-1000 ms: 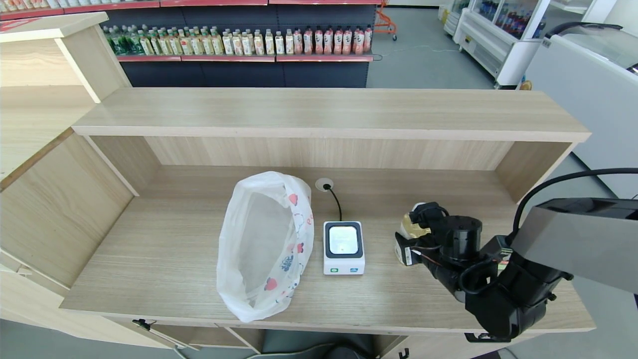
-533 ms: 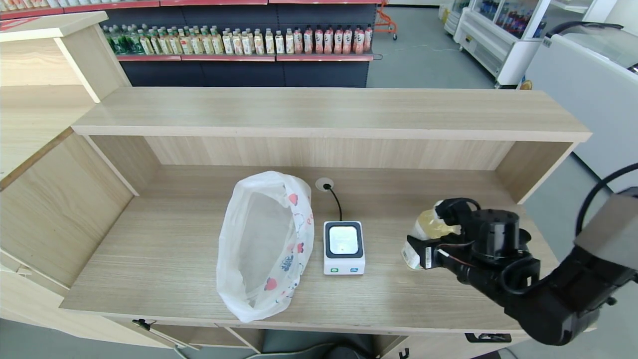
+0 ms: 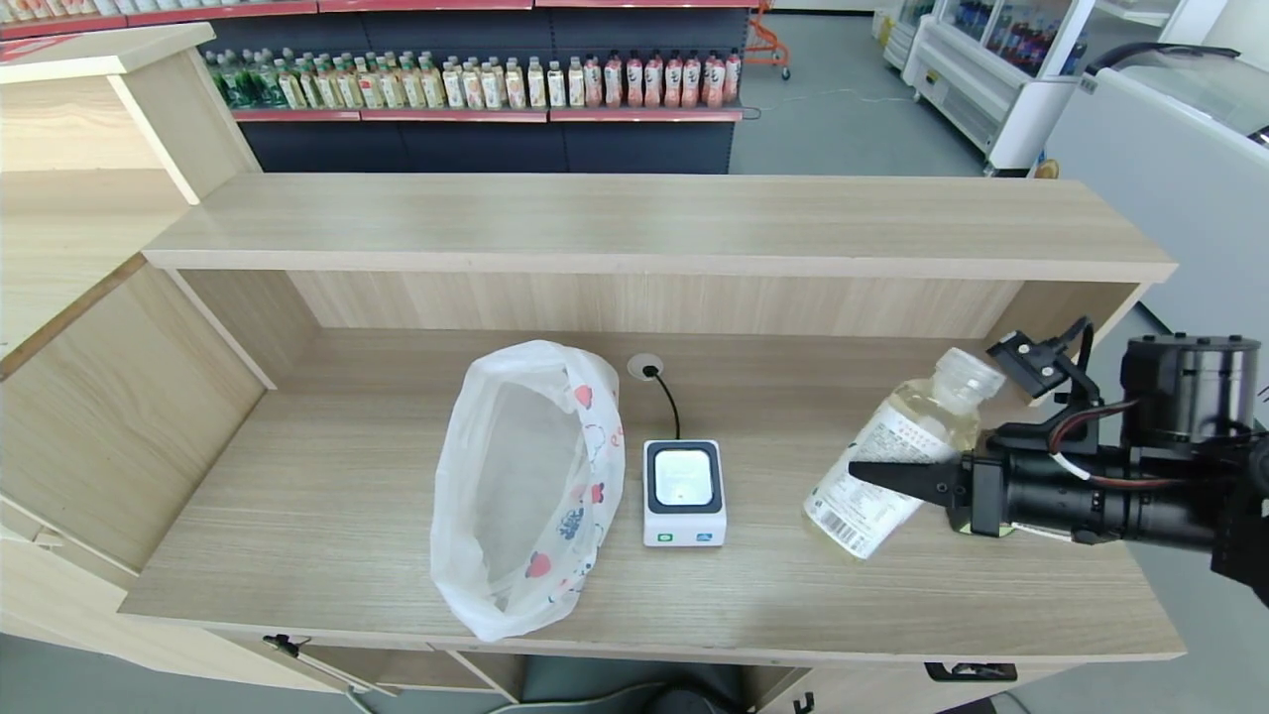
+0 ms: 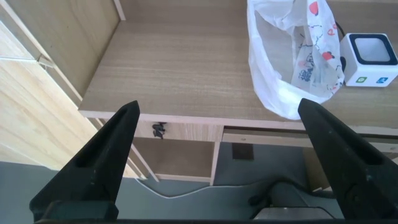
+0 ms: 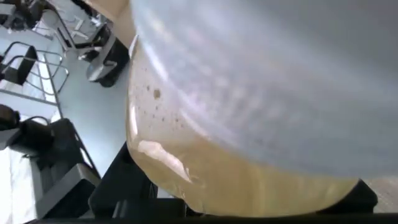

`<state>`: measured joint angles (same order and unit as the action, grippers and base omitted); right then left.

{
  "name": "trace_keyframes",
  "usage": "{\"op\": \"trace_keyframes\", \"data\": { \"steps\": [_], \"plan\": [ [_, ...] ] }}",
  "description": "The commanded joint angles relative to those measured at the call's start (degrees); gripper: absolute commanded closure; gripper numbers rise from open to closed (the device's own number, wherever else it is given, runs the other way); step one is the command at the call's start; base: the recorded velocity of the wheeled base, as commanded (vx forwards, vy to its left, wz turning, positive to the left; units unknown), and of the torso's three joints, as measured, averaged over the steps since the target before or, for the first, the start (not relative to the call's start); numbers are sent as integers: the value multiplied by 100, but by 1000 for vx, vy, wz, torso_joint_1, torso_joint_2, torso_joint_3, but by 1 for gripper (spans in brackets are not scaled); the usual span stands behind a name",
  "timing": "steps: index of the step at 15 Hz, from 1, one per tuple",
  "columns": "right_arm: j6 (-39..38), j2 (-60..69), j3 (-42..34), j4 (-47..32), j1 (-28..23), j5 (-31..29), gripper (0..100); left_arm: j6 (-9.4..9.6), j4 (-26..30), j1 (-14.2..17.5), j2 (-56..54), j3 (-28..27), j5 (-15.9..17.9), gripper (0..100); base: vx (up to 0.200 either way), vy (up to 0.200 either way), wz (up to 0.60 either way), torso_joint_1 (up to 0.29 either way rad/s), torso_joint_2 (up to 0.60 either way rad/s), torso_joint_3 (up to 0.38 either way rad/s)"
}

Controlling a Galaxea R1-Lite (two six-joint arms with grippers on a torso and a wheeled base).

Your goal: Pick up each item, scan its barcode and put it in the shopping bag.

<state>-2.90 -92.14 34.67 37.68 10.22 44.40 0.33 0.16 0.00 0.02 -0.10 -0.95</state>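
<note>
My right gripper (image 3: 942,416) is shut on a clear bottle (image 3: 892,466) of pale yellow liquid and holds it tilted above the counter's right side, cap toward the back right. The white label's barcode shows at the bottle's lower end. In the right wrist view the bottle (image 5: 236,124) sits right against the camera. A white barcode scanner (image 3: 683,491) stands at the counter's middle, left of the bottle. An open white shopping bag (image 3: 525,486) with red prints lies left of the scanner. My left gripper (image 4: 217,155) hangs open in front of the counter edge, with the bag (image 4: 292,56) and scanner (image 4: 372,59) beyond it.
The wooden counter (image 3: 297,496) is walled on the left, back and right, with a raised ledge (image 3: 654,223) overhanging the back. The scanner's black cable (image 3: 666,397) runs to a hole behind it. Bare surface lies left of the bag.
My right arm lifted the bottle off the counter, swung to the right and tilted it so its label and barcode now show. The bag and scanner stayed put.
</note>
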Motion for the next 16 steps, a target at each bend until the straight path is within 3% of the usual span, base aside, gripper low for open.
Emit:
{"op": "trace_keyframes", "data": {
  "steps": [1, 4, 8, 16],
  "plan": [
    [0, 574, 31, -209, 112, 210, 100, 2, 2, 0, -2, 1, -2, 0, 0, 0, 0, 0, 0, 0],
    [0, 987, -57, -920, 692, 614, 100, 2, 2, 0, -2, 1, -2, 0, 0, 0, 0, 0, 0, 0],
    [26, 1005, -189, -947, 1272, 649, 100, 2, 2, 0, -2, 1, -2, 0, 0, 0, 0, 0, 0, 0],
    [44, 855, -268, -929, 1650, 640, 100, 2, 2, 0, -2, 1, -2, 0, 0, 0, 0, 0, 0, 0]
  ]
}}
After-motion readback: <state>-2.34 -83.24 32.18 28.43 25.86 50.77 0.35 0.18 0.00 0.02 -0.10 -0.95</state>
